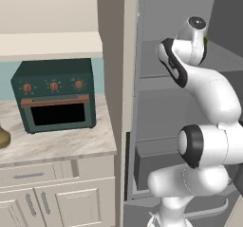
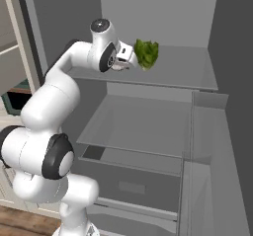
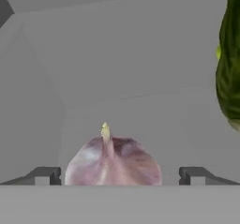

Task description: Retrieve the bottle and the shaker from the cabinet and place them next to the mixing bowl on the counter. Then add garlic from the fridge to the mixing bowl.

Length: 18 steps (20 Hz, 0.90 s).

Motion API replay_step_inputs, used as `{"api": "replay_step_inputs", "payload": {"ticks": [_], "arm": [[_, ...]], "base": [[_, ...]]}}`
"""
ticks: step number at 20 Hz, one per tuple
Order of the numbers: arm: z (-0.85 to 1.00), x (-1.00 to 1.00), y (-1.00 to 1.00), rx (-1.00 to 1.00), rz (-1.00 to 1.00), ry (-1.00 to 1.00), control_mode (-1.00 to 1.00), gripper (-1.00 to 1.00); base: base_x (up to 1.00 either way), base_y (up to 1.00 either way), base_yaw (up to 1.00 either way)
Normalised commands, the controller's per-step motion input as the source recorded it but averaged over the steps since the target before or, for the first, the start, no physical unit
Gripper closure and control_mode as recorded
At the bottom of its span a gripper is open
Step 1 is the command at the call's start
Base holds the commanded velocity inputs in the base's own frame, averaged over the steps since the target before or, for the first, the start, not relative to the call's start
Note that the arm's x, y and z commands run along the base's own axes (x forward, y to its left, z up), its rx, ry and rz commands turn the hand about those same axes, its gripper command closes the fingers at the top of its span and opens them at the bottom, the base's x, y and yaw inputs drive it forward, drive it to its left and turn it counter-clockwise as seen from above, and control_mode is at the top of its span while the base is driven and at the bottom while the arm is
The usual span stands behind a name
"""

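Reaching into open fridge — pincer spread wide apart, clamped on nothing. Garlic sits on upper fridge shelf, between both fingertips, stem pointing to 12 o'clock in hand view. Leafy green vegetable at 2 o'clock from garlic. Toaster oven on tabletop — at 9 o'clock from arm, left base view.

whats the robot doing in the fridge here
The robot arm has reached into the open fridge, up at the top shelf. Its gripper is open, with a finger on each side of a garlic bulb, so it is lined up to grab the garlic but has not closed on it yet. A leafy green vegetable sits on the same shelf beside the hand. To the left of the fridge, a dark green toaster oven stands on the counter.
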Motion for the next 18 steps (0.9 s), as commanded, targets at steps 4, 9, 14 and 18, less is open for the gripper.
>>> {"api": "replay_step_inputs", "payload": {"ticks": [4, 9, 14, 18], "arm": [[0.00, -0.04, -0.06, 0.00, 0.00, 0.08, -1.00, -1.00], [0.00, 0.03, 0.03, 0.00, 0.00, 0.06, -1.00, -1.00], [-0.05, 0.00, 0.17, 0.00, 0.03, 0.10, -1.00, -1.00], [0.00, 0.00, 0.03, 0.00, 0.01, 0.07, -1.00, -1.00]], "base": [[0.00, 0.00, 0.00], [0.00, 0.00, 0.00], [0.00, 0.00, 0.00], [0.00, 0.00, 0.00]]}}
